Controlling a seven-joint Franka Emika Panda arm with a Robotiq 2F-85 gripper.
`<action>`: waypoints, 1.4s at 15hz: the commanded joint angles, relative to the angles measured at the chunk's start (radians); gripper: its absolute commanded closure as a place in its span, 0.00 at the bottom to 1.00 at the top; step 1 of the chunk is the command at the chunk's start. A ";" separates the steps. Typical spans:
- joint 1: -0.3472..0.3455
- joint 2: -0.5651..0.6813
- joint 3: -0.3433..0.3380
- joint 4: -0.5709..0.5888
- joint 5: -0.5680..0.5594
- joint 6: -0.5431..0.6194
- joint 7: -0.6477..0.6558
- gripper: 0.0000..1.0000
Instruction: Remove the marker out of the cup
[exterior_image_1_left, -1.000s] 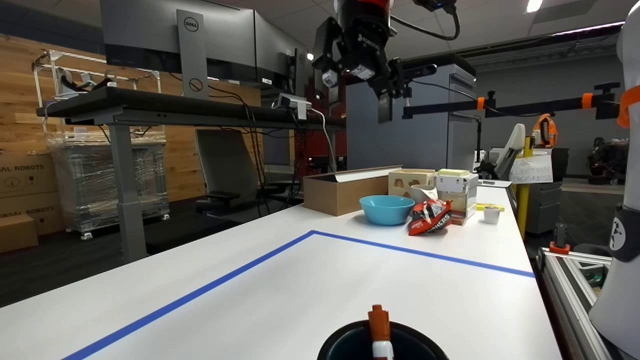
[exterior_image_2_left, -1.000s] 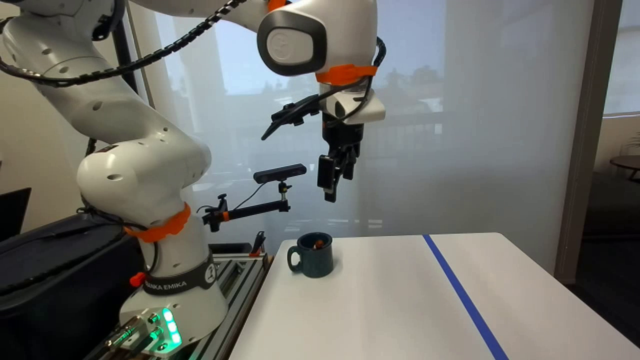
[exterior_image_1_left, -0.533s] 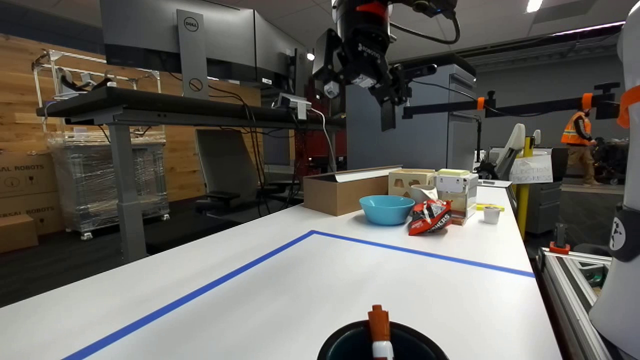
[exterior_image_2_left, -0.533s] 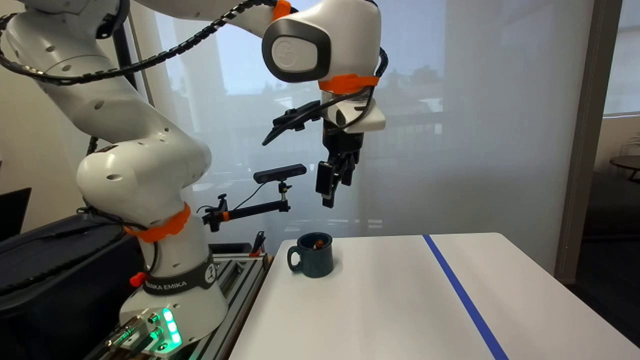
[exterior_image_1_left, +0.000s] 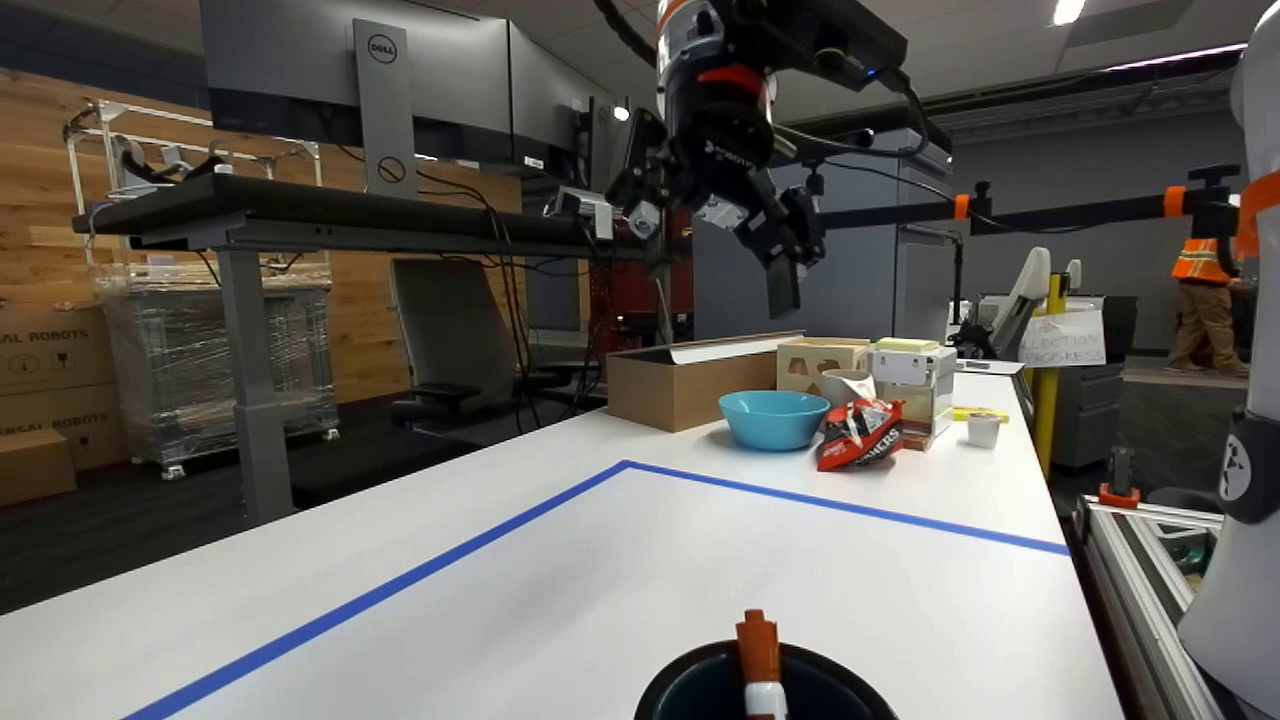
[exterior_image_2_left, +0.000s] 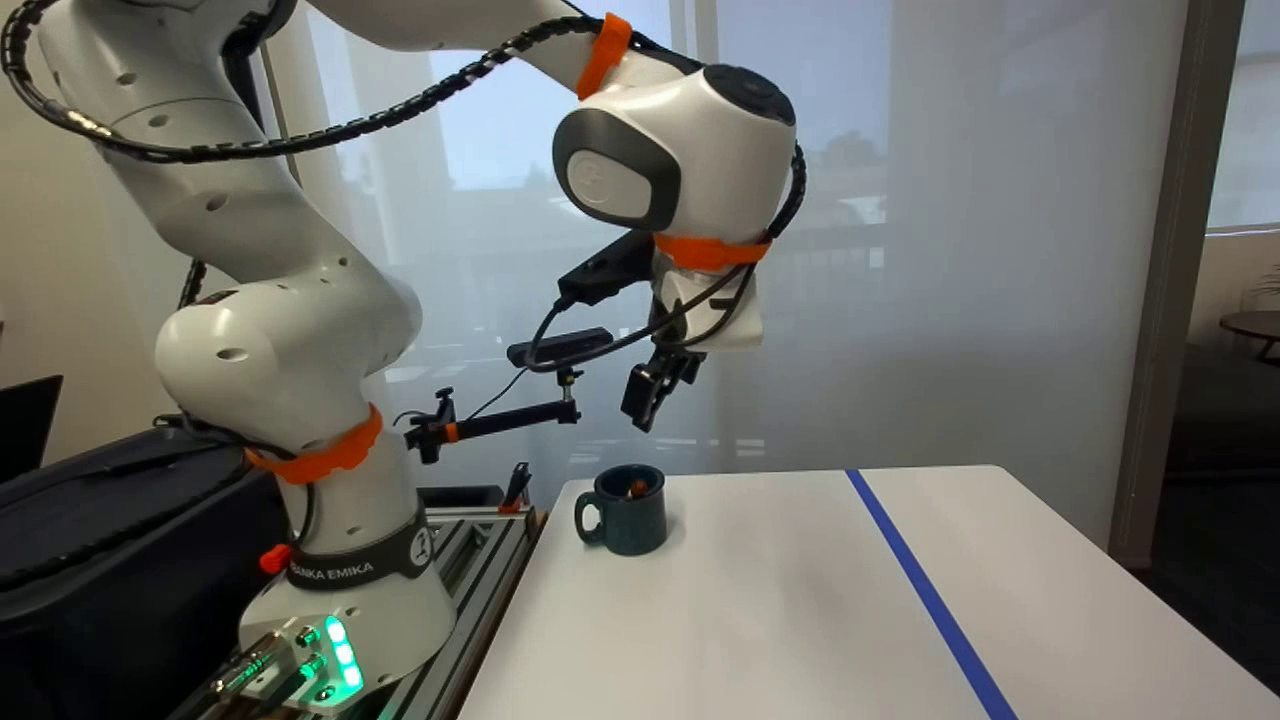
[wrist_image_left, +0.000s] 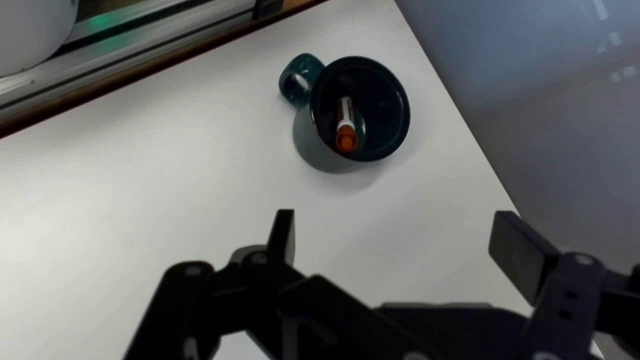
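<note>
The cup is a dark teal mug with a black rim and a handle. It stands upright on the white table in both exterior views (exterior_image_1_left: 825, 685) (exterior_image_2_left: 632, 528) and the wrist view (wrist_image_left: 320, 150). The marker (wrist_image_left: 345, 122) leans inside it, with an orange end up and a white band below; its lower part is hidden in an exterior view (exterior_image_1_left: 760, 655). Only its orange tip shows in an exterior view (exterior_image_2_left: 638, 489). My gripper (wrist_image_left: 395, 220) is open and empty, tilted, in the air above the table near the cup. It also shows in both exterior views (exterior_image_1_left: 718, 275) (exterior_image_2_left: 640, 410).
A blue bowl (exterior_image_1_left: 773, 420), a red bag (exterior_image_1_left: 860, 435), a cardboard box (exterior_image_1_left: 690, 385) and a small white cup (exterior_image_1_left: 983, 430) stand at the table's far end. Blue tape (exterior_image_2_left: 930, 595) marks the table. A camera on a bar (exterior_image_2_left: 560, 346) stands behind the gripper. A glass wall (exterior_image_2_left: 950, 330) borders the table.
My gripper has moved down, and the wrist has tilted so that the fingers slant more. The gripper stays open. The cup and marker have not moved. A person walks in the background.
</note>
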 joint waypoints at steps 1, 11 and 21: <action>0.014 0.062 0.005 0.012 0.099 -0.062 0.024 0.00; 0.028 0.239 0.083 -0.001 0.267 0.005 0.088 0.00; 0.069 0.367 0.128 0.000 0.294 0.073 0.054 0.00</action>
